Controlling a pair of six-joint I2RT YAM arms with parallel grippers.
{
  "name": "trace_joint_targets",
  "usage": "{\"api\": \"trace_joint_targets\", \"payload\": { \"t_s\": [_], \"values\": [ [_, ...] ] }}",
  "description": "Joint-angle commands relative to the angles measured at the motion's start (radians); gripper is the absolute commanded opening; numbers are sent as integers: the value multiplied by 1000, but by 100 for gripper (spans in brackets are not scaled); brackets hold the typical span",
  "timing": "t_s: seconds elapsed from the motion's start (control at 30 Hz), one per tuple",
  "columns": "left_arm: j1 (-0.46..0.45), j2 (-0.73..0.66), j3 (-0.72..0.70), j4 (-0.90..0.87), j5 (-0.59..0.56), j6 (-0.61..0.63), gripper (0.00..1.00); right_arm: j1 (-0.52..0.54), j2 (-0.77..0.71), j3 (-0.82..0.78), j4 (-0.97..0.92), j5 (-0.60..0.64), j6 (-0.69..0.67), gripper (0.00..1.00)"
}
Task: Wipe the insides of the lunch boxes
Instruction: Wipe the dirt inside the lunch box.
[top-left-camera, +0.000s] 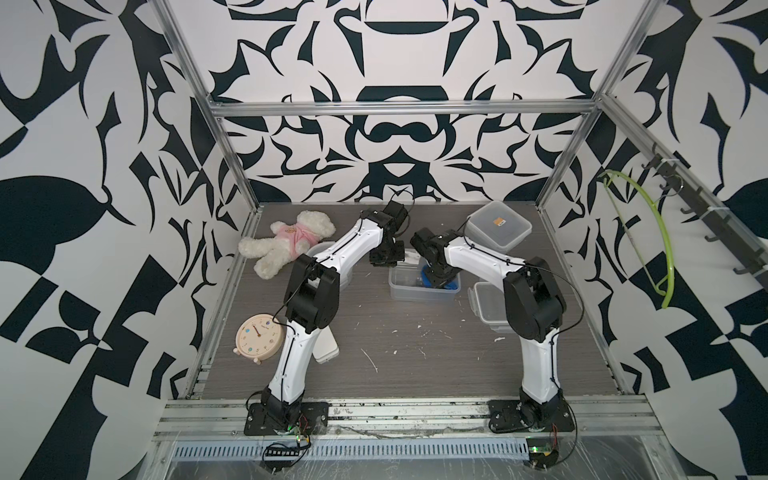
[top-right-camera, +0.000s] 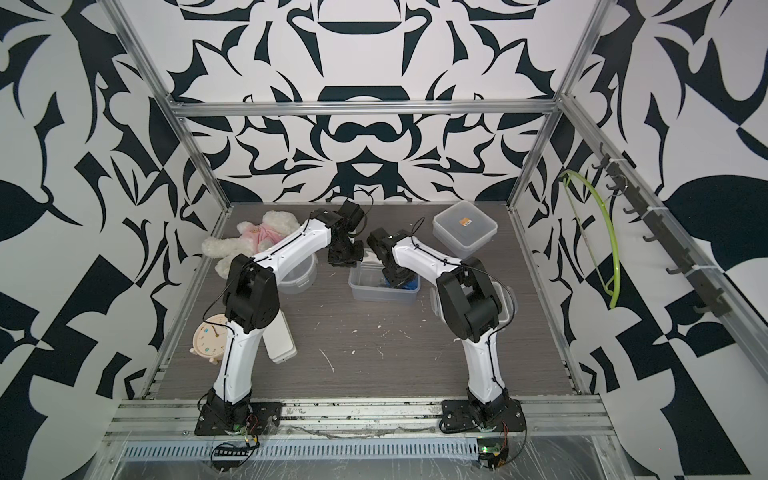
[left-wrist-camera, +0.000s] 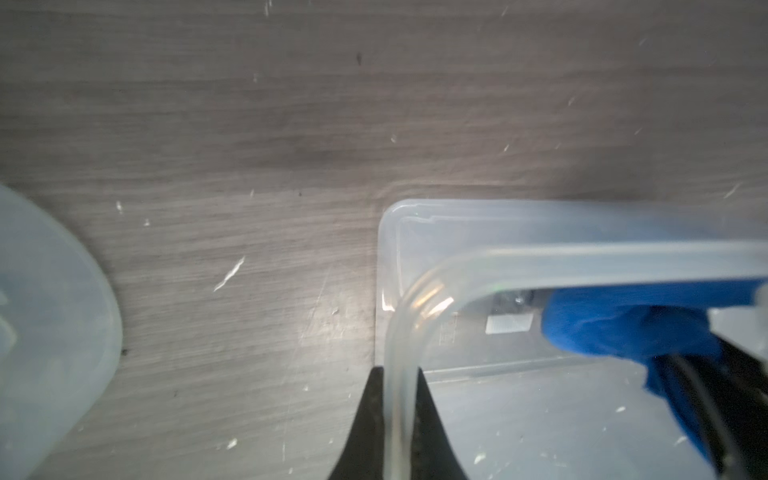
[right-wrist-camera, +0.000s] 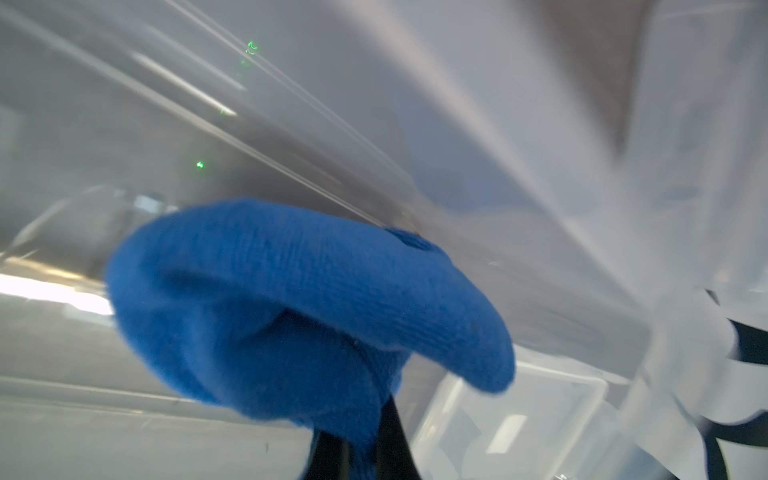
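An open clear rectangular lunch box (top-left-camera: 415, 291) (top-right-camera: 374, 291) stands mid-table. My left gripper (left-wrist-camera: 399, 415) (top-left-camera: 386, 259) is shut on its rim (left-wrist-camera: 582, 257) near a corner. My right gripper (right-wrist-camera: 361, 453) (top-left-camera: 436, 278) reaches down inside the box, shut on a blue cloth (right-wrist-camera: 291, 299) (left-wrist-camera: 623, 328) that presses against the box's inner wall (right-wrist-camera: 498, 124). A round lunch box (top-left-camera: 347, 278) (left-wrist-camera: 50, 311) sits partly hidden under my left arm. A closed rectangular lunch box (top-left-camera: 498, 226) (top-right-camera: 465, 230) with an orange sticker stands at the back right.
A loose clip lid (top-left-camera: 486, 303) lies right of the open box, partly under my right arm. A teddy bear (top-left-camera: 286, 241) lies back left, a clock (top-left-camera: 259, 336) and a flat white case (top-left-camera: 326, 349) front left. A green hanger (top-left-camera: 648, 232) hangs on the right wall.
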Motion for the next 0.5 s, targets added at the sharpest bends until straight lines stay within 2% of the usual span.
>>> {"api": "trace_joint_targets", "payload": {
  "t_s": [0.0, 0.1, 0.27, 0.37, 0.47],
  "values": [
    [11, 5, 38, 2, -2, -17, 0, -8, -109, -39, -49, -226, -19, 0],
    [11, 5, 41, 8, -2, -23, 0, -8, -121, -47, 11, -472, -12, 0],
    [11, 1, 25, 18, 21, -45, 0, -5, -48, -48, 237, -862, 124, 0],
    [11, -3, 11, 25, 22, -48, 0, 9, 10, -37, 380, -982, 206, 0],
    [11, -3, 12, 24, 24, -49, 0, 23, 70, 1, 472, -1045, 273, 0]
  ]
}}
